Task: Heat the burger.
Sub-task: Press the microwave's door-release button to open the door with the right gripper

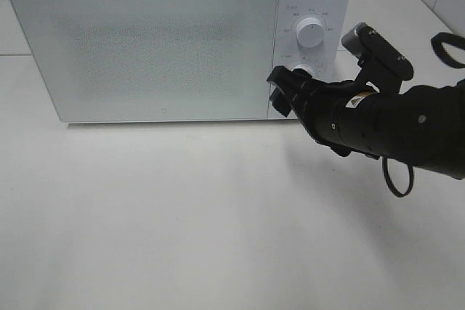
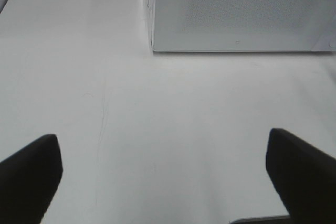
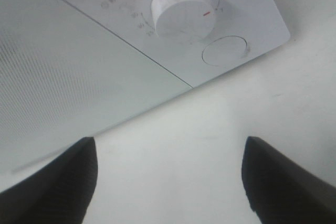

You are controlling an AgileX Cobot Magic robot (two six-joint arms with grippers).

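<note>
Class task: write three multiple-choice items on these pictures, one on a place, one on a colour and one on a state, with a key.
1. Where at the microwave is the right gripper?
A) on its top
B) near the lower knob of the control panel
C) at its far left corner

2. The microwave is:
A) black
B) red
C) white

3. The door is:
A) shut
B) wide open
C) taken off

Key:
1 B, its fingertips sit beside that knob.
2 C, every visible face is white.
3 A, the door lies flush with the front.
</note>
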